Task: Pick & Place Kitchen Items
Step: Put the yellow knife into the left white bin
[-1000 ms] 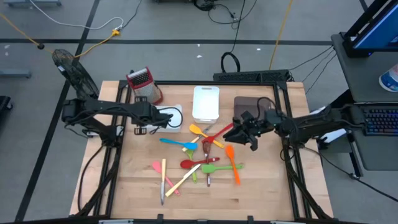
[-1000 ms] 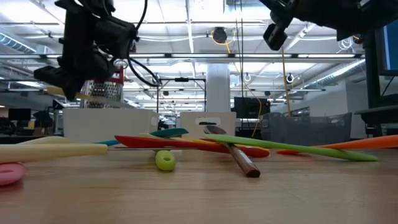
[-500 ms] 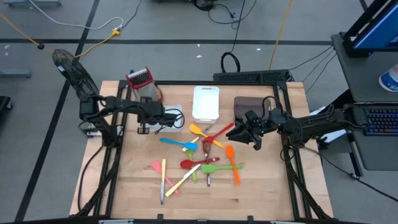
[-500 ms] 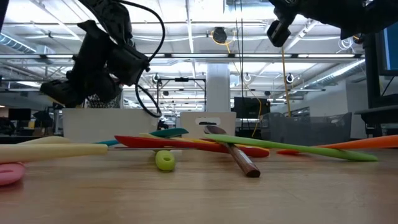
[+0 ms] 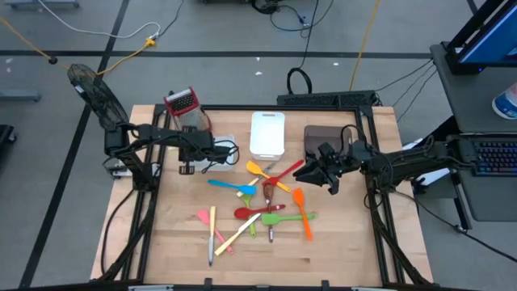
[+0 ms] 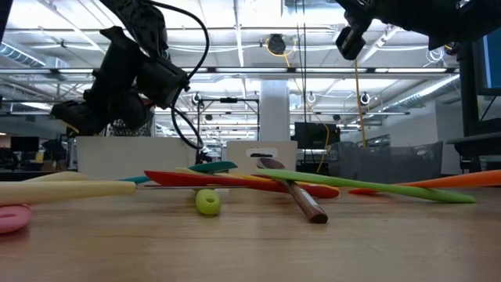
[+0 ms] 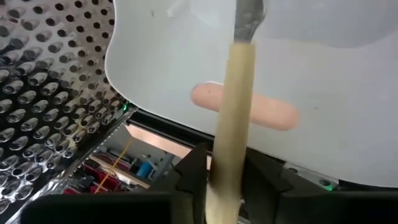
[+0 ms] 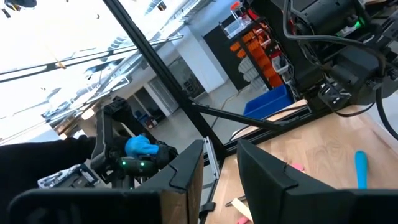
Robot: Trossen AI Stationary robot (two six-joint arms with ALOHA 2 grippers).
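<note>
The left gripper [image 5: 194, 151] hangs over the white tray [image 5: 222, 153] at about 10 o'clock on the wooden surface [image 5: 178, 234], just beside the red-topped grater [image 5: 183, 106]. In the left wrist view its jaws sit on either side of a cream stick [image 7: 231, 118] with a metal end; the stick fills the gap between them, but whether it is clamped or loose cannot be told. The tray's handle slot lies under the stick.

The right gripper [image 5: 323, 171] hovers off the surface at about 3 o'clock, in front of the brown tray [image 5: 317, 134]. The right wrist view shows its jaws slightly apart with nothing between them.

The remaining utensils lie in a loose cluster around the centre of the surface:
- A blue spoon [image 5: 229, 185] at 9 o'clock of the cluster.
- A yellow spatula [image 5: 258, 170] and a red spatula [image 5: 287, 173] toward 12 o'clock.
- An orange spatula [image 5: 302, 212] at 4 o'clock.
- A green spoon [image 5: 287, 217] and a red spoon [image 5: 255, 211] near the middle, crossing each other.
- A pink piece [image 5: 203, 217], a yellow stick [image 5: 212, 220] and a long cream stick [image 5: 239, 234] toward 7 o'clock.

A second white tray [image 5: 267, 132] stands at 12 o'clock, between the first white tray and the brown one.
</note>
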